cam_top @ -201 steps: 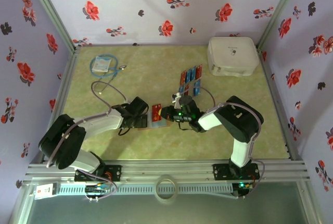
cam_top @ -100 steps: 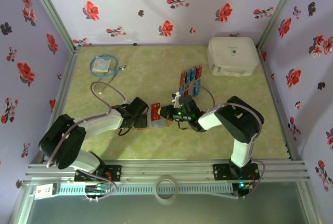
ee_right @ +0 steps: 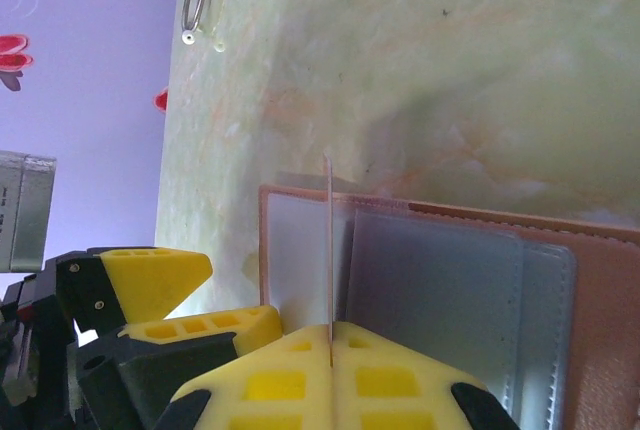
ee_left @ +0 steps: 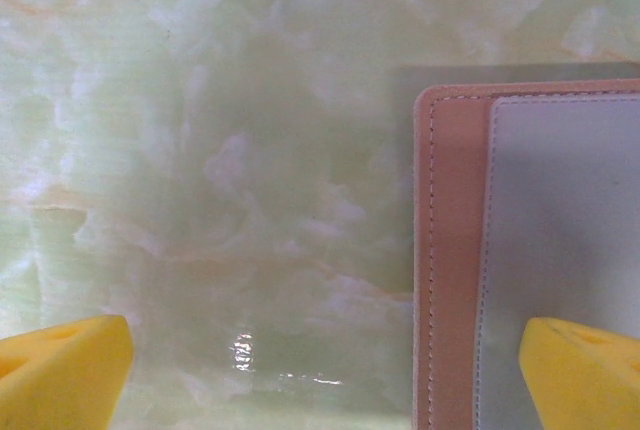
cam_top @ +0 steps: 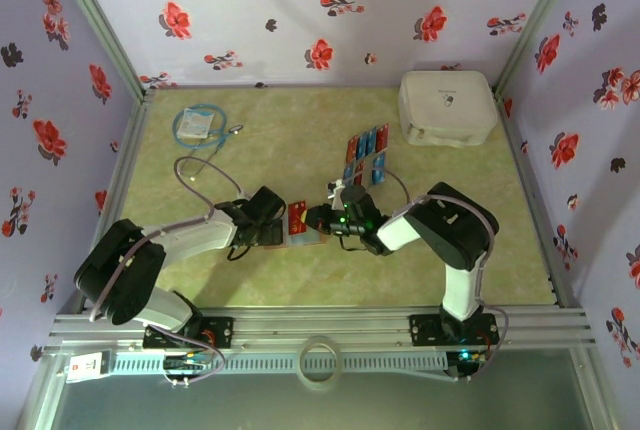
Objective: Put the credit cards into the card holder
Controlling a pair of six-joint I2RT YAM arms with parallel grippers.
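The reddish-brown card holder (cam_top: 306,238) lies open on the table between both arms, its greyish clear pockets (ee_right: 440,280) facing up. My right gripper (ee_right: 331,335) is shut on a thin card (ee_right: 328,250), seen edge-on and standing upright over the holder's left pocket. From above this card (cam_top: 298,215) is red. My left gripper (ee_left: 320,375) is open, one finger on bare table and the other over the holder's stitched edge (ee_left: 450,250). More red and blue credit cards (cam_top: 367,155) lie in rows farther back.
A big white box (cam_top: 447,107) stands at the back right. A coiled blue stethoscope (cam_top: 198,125) lies at the back left, with its grey metal ear tubes ending on the table. Flowered walls close in three sides.
The right arm's elbow has swung slightly left, and its gripper with the card has barely moved over the holder. The left arm has stayed put.
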